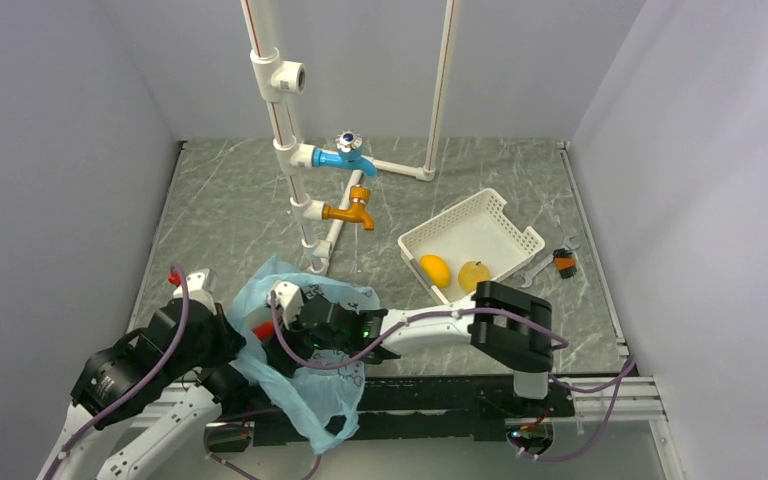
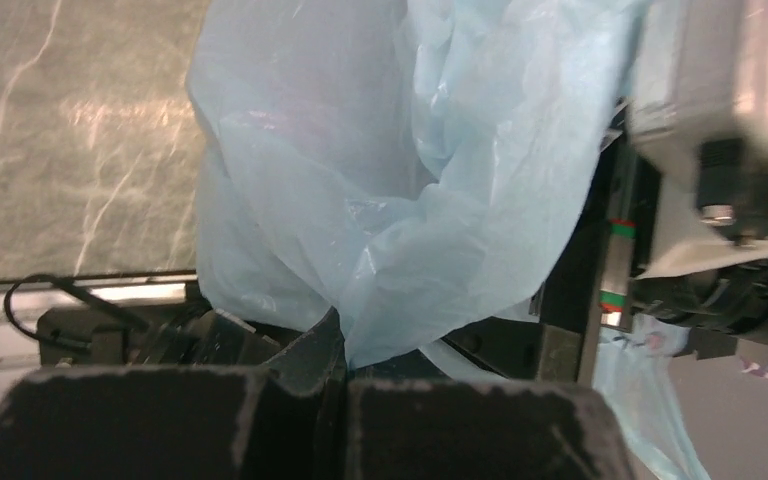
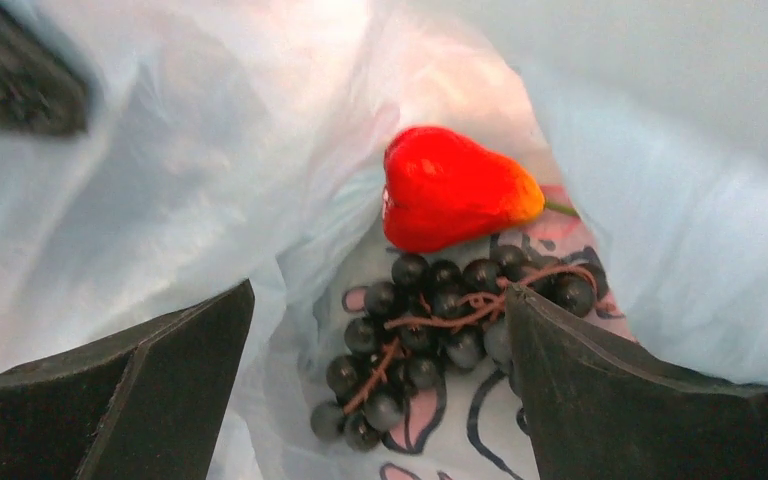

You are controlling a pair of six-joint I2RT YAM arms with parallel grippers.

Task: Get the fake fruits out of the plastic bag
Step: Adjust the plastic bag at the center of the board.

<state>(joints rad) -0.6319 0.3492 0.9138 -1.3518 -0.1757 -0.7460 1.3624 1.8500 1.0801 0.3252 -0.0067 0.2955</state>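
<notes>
The left gripper (image 2: 345, 350) clenches the plastic bag (image 1: 305, 400). Inside the bag, red fruit (image 3: 450, 188) touches grape bunch (image 3: 440, 320), which half hides an unreadable dark print (image 3: 480, 425). The right gripper (image 3: 378, 300) gapes over them. Outside the bag, orange-yellow fruit (image 1: 436, 269) and pale yellow fruit (image 1: 474, 275) lie in a basket (image 1: 490, 203).

Three plain pale grey walls (image 1: 50, 150) close the space at 9, 12 and 3 o'clock. The flat grey marble-patterned tabletop (image 1: 230, 200) shows thin white veins. Toward 12 o'clock stands a white plastic pipe frame (image 1: 265, 40) carrying a blue tap (image 1: 350, 157) and an orange tap (image 1: 352, 211). The light is soft and even.
</notes>
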